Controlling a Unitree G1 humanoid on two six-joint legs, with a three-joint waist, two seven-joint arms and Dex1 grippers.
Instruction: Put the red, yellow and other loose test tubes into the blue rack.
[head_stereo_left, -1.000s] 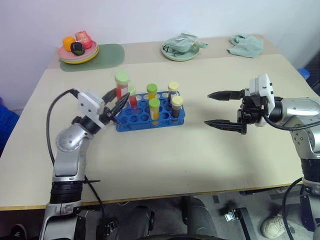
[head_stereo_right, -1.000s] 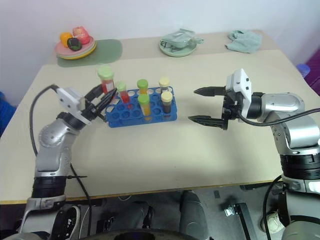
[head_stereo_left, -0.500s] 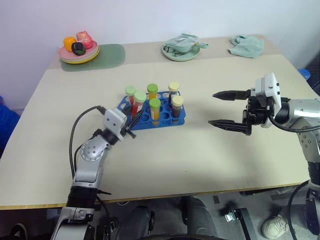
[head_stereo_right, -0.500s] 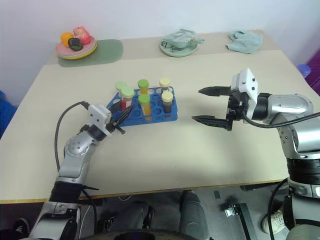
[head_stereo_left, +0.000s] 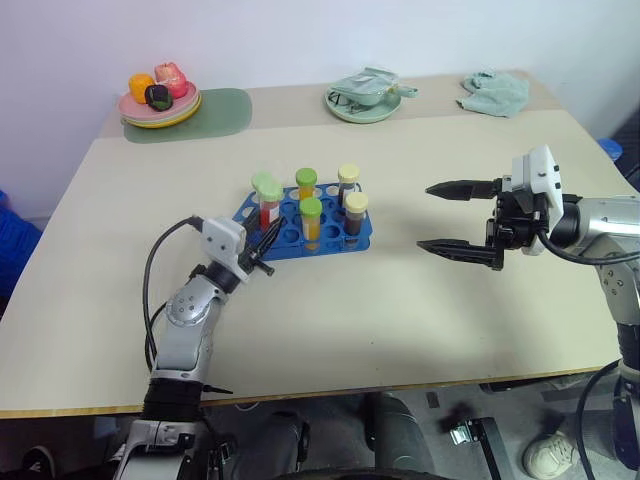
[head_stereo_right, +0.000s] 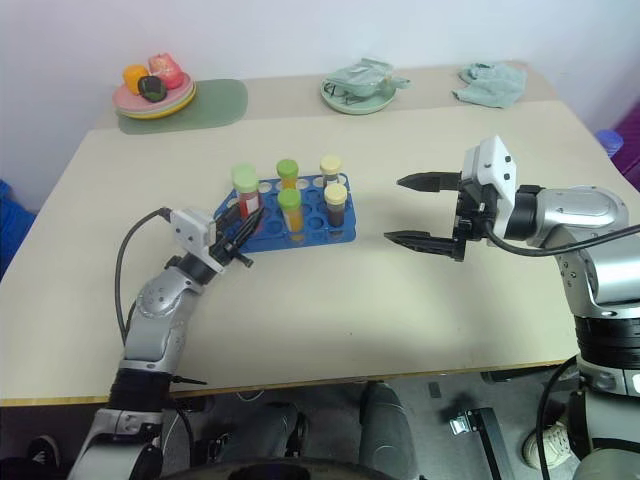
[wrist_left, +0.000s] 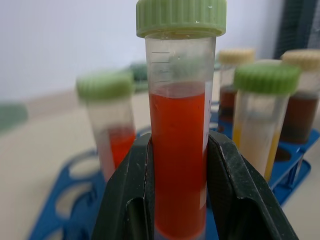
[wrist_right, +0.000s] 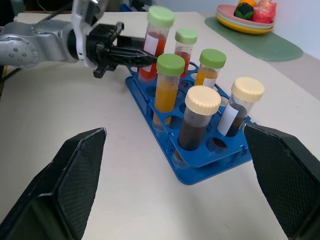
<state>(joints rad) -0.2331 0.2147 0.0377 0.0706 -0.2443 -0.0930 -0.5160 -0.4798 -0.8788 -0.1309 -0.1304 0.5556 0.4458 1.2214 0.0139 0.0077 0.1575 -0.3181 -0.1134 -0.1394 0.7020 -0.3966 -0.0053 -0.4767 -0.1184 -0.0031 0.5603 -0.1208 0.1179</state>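
The blue rack stands mid-table with several capped tubes upright in it: a red one, two yellow-orange ones and two dark brown ones. My left gripper is shut on a green-capped red test tube. It holds the tube upright at the rack's near left corner, and I cannot tell whether its lower end sits in a hole. My right gripper hovers open to the right of the rack, with nothing between its fingers.
A plate of toy fruit on a green mat lies at the back left. A green plate with a crumpled cloth and a teal cloth lie along the back. Bare tabletop surrounds the rack.
My left gripper has come down and slightly right with the red tube, from above the rack's left end to rack level. The right gripper has moved slightly right.
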